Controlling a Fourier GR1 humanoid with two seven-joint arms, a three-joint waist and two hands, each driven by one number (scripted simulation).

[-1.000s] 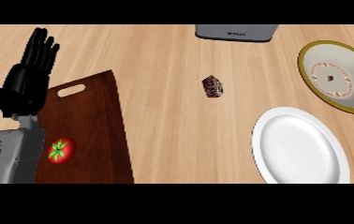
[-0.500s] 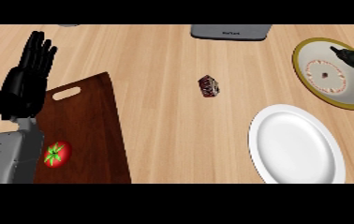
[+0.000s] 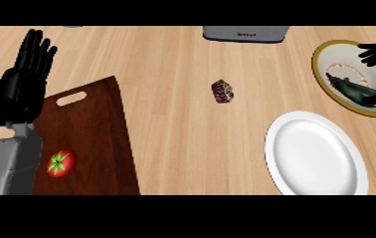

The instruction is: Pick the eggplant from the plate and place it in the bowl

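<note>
- The eggplant (image 3: 355,88) is lying in the dish with the yellowish rim (image 3: 317,65) at the right edge of the head view. It is dark and long, and its right end is being cut off by the edge.
- This dish is also showing only in part. Whether it is flat or deep is hard to say.
- Only small black parts of the right hand (image 3: 368,55) are coming in at the right edge, over the upper part of that dish and at the eggplant's right end. Whether it is released or clenched cannot be told.
- The left hand (image 3: 26,85) is resting at the left side with its fingers straight and pointing up, grasping nothing. Its lower part is covering a corner of the brown cutting board (image 3: 92,132).
- A tomato (image 3: 61,163) is lying on the board, just beside the grey forearm.
- A white dish (image 3: 316,155) is sitting near the lower right, below the yellowish one, with nothing on it.
- A small dark red thing (image 3: 223,91) is lying in the middle of the counter; what it is cannot be made out.
- A grey box (image 3: 246,33) is being cut off at the top.
</note>
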